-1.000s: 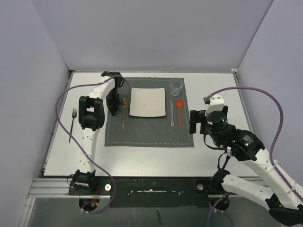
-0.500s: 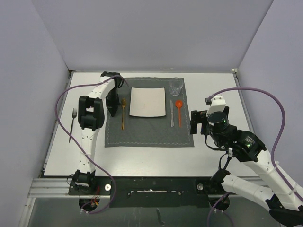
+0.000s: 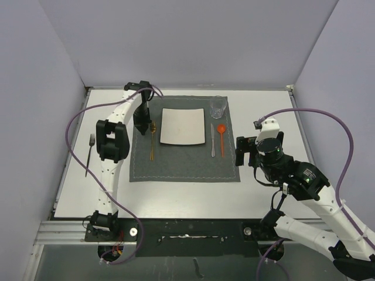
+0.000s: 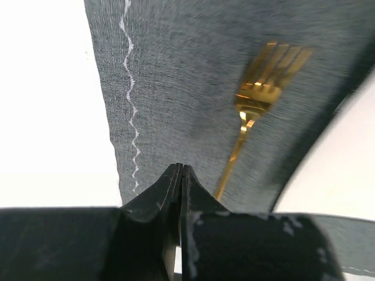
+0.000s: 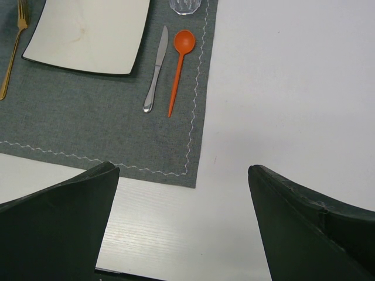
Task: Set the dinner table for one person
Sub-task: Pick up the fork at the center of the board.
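Dinner table (image 3: 176, 193) is spanning the whole workspace, white, from the arm bases out to the back wall; grey placemat (image 3: 181, 167) is lying flat on its middle, toward the far side; white square plate (image 3: 183, 126) is sitting on the mat's far half. Gold fork (image 3: 152, 140) is lying just left of the plate, tines pointing away from the bases; silver knife (image 3: 212, 141) and orange spoon (image 3: 221, 134) are lying side by side right of the plate; clear glass (image 3: 218, 107) is standing at the mat's far right corner. Dark fork (image 3: 89, 153) is lying on bare table, well left of the mat.

Left gripper (image 4: 180, 170) is pointing down over the mat's far left part, just beside the gold fork's tines; fingers are pressed tight together, grasping nothing; contact with the cloth cannot be told. Right gripper (image 3: 239, 151) is hanging by the mat's right edge; fingers (image 5: 58, 222) are spread wide, nothing between them.
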Robot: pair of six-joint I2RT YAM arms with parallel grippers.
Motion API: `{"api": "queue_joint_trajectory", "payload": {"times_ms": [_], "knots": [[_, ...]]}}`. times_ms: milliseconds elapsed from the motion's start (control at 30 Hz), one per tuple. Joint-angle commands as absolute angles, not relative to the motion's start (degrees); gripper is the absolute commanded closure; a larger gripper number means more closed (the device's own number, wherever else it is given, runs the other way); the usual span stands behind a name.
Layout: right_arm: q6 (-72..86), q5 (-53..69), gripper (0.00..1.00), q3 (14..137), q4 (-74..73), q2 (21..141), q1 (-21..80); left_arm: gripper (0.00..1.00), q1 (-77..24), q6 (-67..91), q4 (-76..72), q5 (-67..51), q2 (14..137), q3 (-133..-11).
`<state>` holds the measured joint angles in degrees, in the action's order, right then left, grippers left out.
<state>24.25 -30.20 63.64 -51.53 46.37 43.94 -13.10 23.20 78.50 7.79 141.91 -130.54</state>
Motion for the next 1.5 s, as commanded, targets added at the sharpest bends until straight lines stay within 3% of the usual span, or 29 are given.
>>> {"api": "queue_joint_trajectory", "payload": {"times_ms": [0, 67, 133, 200, 267, 467, 667, 867, 1167, 1467], "knots": [[23.8, -31.1, 0.02, 66.2, -49.7, 45.9, 44.2, 1.00, -13.6, 20.8, 77.0, 6.6, 129.5, -140.2], [23.6, -30.7, 0.02, 66.0, -49.0, 46.1, 44.2, 0.95, -13.4, 20.1, 81.3, 7.9, 130.7, -146.1], [23.6, -30.4, 0.02, 65.8, -48.5, 46.4, 44.2, 0.84, -13.0, 19.6, 84.7, 10.5, 132.9, -150.6], [23.6, -30.3, 0.02, 65.6, -48.1, 46.6, 44.2, 0.71, -12.7, 19.6, 85.4, 12.8, 133.2, -150.2], [23.6, -29.9, 0.02, 65.4, -47.8, 46.8, 44.3, 0.66, -12.2, 20.4, 84.5, 15.0, 132.1, -146.8], [23.2, -30.0, 0.02, 65.7, -48.4, 46.4, 44.2, 0.61, -6.4, 22.0, 77.5, 15.6, 126.2, -130.2], [23.5, -30.0, 0.02, 63.1, -46.5, 44.8, 44.2, 0.53, -3.5, 13.8, 71.9, 17.0, 119.7, -115.5], [23.9, -28.6, 0.02, 60.4, -43.2, 44.9, 44.2, 0.51, -2.5, 8.0, 71.8, 20.6, 115.4, -108.8], [23.3, -24.7, 0.02, 57.9, -40.5, 44.6, 44.2, 0.50, 5.0, 4.8, 62.9, 10.6, 102.3, -94.9], [23.1, -21.8, 0.02, 55.0, -38.1, 44.6, 44.2, 0.51, 11.1, 3.9, 58.7, 5.5, 101.9, -88.9]]}}
